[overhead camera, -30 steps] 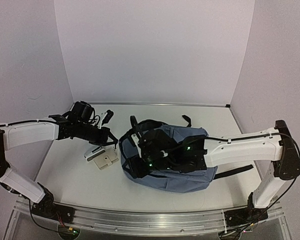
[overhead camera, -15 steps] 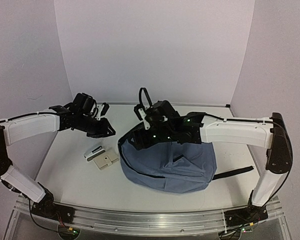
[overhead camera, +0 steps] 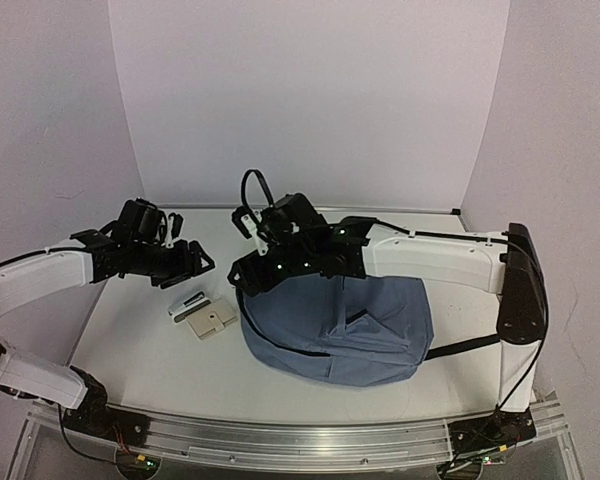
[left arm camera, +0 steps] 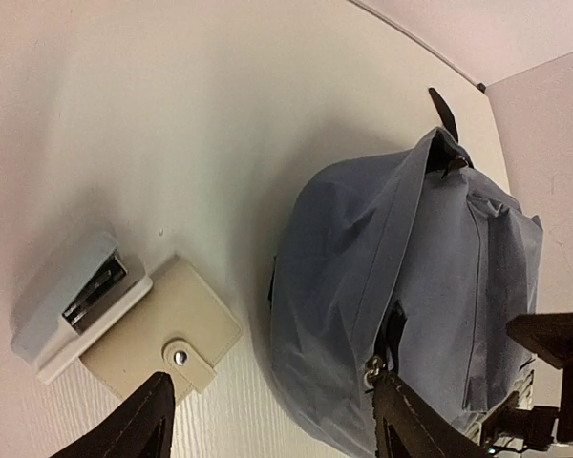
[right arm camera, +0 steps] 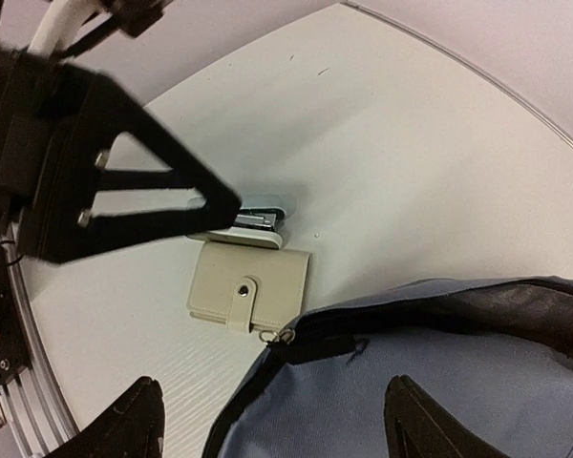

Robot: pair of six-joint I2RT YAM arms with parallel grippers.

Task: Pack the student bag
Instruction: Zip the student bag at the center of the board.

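bag [overhead camera: 350, 325] lies centre-right in top view, mouth unzipped at its left end. wallet [overhead camera: 212, 322] and stapler [overhead camera: 188, 305] sit side by side just left of it, not packed. left gripper [left arm camera: 267, 434] and right gripper [right arm camera: 267, 396] both released, empty. judged early: both items left to load.

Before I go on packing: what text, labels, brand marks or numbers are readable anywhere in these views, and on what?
None: no view shows any readable text.
student bag: plain grey-blue fabric, no logo or tag showing.
beige wallet: plain, only a metal snap.
stapler: no marking legible.
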